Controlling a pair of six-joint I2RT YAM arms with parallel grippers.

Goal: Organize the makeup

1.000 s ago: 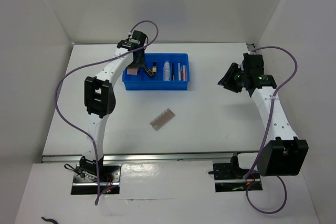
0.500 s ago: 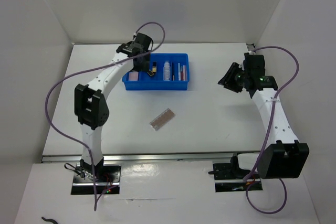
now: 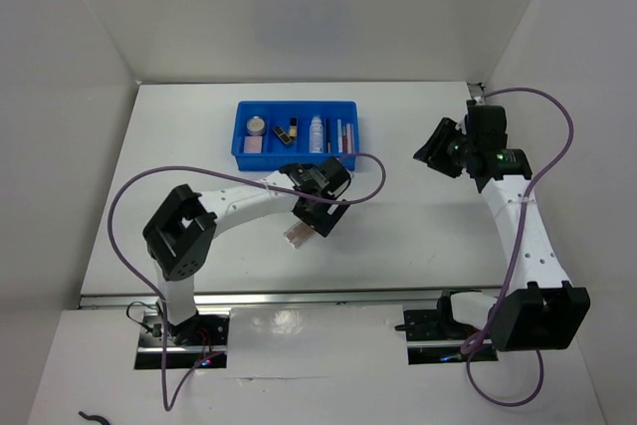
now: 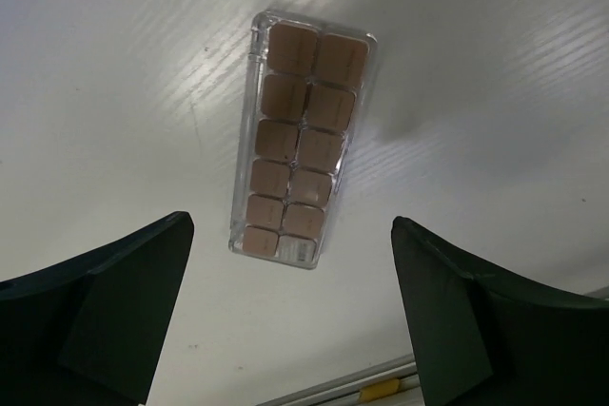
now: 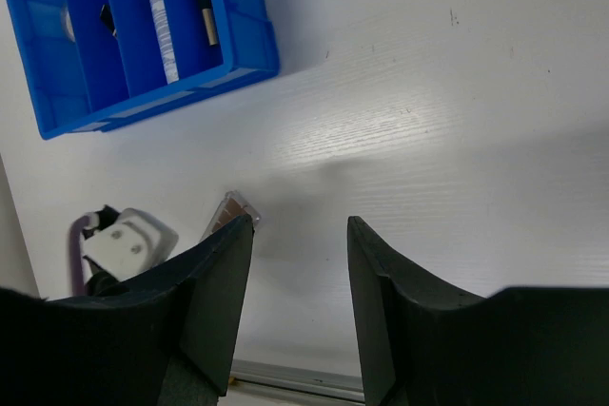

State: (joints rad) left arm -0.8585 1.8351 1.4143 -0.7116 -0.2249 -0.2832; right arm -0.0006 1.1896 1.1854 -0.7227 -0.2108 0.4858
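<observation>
Beneath the left gripper (image 4: pixel 291 222), spread wide and empty, the thin palette (image 4: pixel 303 140) is seen flat on the table (image 4: pixel 114 64), outside the blue tray (image 3: pixel 299 164); it may be skidded away if pinched too high.

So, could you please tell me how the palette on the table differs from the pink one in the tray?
The tan palette is an elongated clear case of many pans; the pink palette is squarish and plain. The first lies on the bare table; the second sits in the blue tray's left compartment. Both lie flat.
</observation>
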